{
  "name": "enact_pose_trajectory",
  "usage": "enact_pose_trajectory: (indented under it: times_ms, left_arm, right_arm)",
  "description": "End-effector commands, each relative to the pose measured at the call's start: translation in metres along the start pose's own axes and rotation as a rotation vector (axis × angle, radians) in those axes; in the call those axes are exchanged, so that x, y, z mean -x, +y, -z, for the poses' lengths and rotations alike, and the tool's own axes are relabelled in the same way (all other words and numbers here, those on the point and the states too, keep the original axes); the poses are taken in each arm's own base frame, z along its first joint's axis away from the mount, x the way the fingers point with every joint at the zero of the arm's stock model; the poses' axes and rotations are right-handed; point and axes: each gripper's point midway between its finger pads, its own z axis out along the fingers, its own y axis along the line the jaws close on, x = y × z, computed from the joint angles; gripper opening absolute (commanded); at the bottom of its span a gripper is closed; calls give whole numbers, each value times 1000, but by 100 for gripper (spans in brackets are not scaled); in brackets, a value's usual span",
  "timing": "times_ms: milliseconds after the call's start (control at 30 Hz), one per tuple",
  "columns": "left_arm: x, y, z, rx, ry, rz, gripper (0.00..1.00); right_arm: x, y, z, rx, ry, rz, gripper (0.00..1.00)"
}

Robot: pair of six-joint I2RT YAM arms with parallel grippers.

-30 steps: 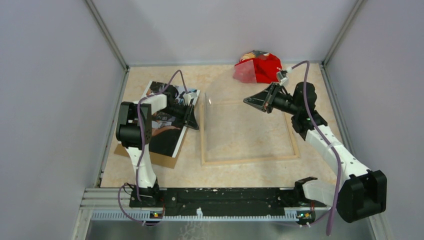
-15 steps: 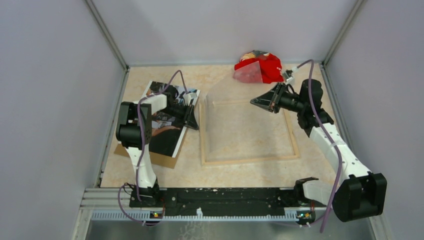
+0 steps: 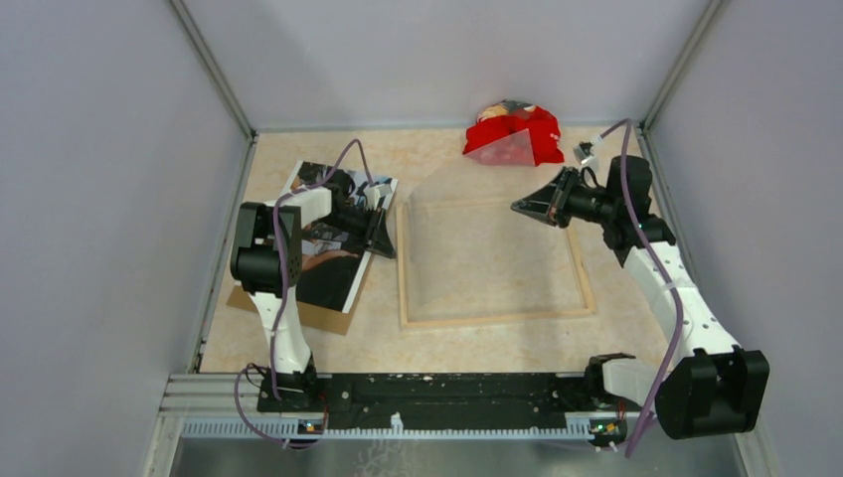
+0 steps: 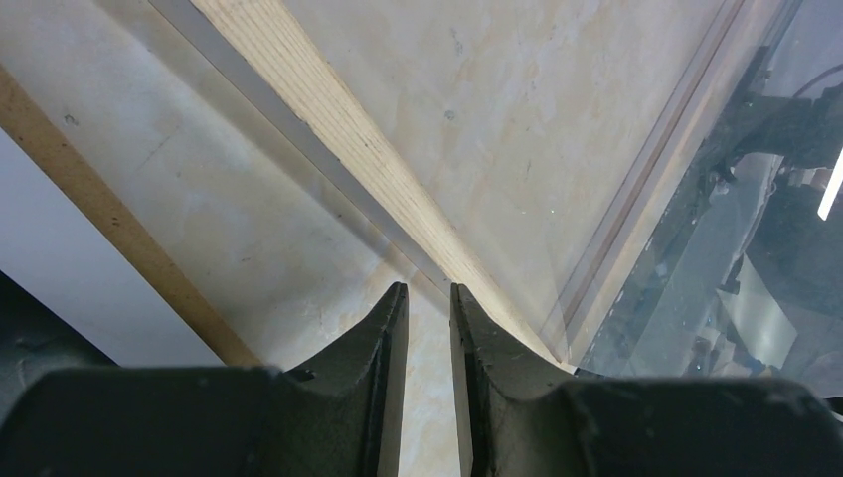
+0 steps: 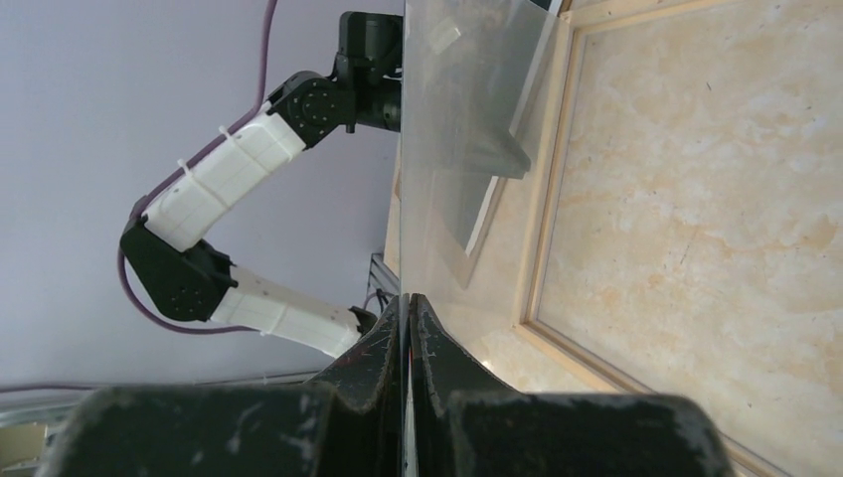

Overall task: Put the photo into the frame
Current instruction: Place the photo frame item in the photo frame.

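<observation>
Lying face-up, photo [image 3: 333, 283] long axis near-far, left of frame [image 3: 497, 318].

Red bag [image 3: 515, 137] at far edge; brown board [image 3: 298, 312] left; clear pane [image 5: 457, 119] tilted.

Left arm [image 3: 270, 260]: rises from the base at the near left, folds at a dark joint, then reaches far and right.
Left wrist [image 3: 343, 199]: tipped down toward the table, aimed right.
Left gripper [image 4: 427, 290]: low over the table; fingers [image 4: 383, 338] parted by a narrow slit, with nothing seen between them.
Right arm [image 3: 668, 288]: climbs from the large dark joint at the near right, stretching far and slightly left along the right side.
Right wrist [image 3: 616, 204]: bent to point left, held well above the table.
Right gripper [image 5: 408, 298]: pressed together, pinching the edge of a thin clear sheet [image 5: 457, 129].
</observation>
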Motion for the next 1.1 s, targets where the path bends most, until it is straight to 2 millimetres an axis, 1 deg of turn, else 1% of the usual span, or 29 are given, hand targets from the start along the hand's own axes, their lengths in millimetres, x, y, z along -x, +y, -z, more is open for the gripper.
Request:
enact_pose_trajectory:
  times_ms: [0, 167, 267, 600, 733, 767, 833, 1067]
  left_arm:
    - [3, -4, 1, -28, -20, -19, 28]
    - [3, -4, 1, -30, -19, -17, 28]
    - [3, -4, 0, -31, -18, -15, 28]
    - [1, -3, 0, -30, -15, -14, 28]
    - [0, -3, -1, -36, -15, -9, 28]
    - [0, -3, -1, -35, -15, -9, 28]
    - [1, -3, -1, -35, -17, -11, 28]
    - [1, -4, 0, -37, -19, -13, 28]
  right_arm:
    - [3, 5, 5, 14, 4, 48, 0]
    - [8, -11, 11, -50, -9, 69, 0]
    - [9, -24, 14, -86, -9, 78, 0]
    - [8, -65, 11, -192, 7, 112, 0]
    - [10, -73, 13, -229, 6, 133, 0]
    - [15, -77, 16, -239, -11, 130, 0]
    - [17, -81, 18, -257, -18, 136, 0]
    - [13, -89, 20, -281, -13, 144, 0]
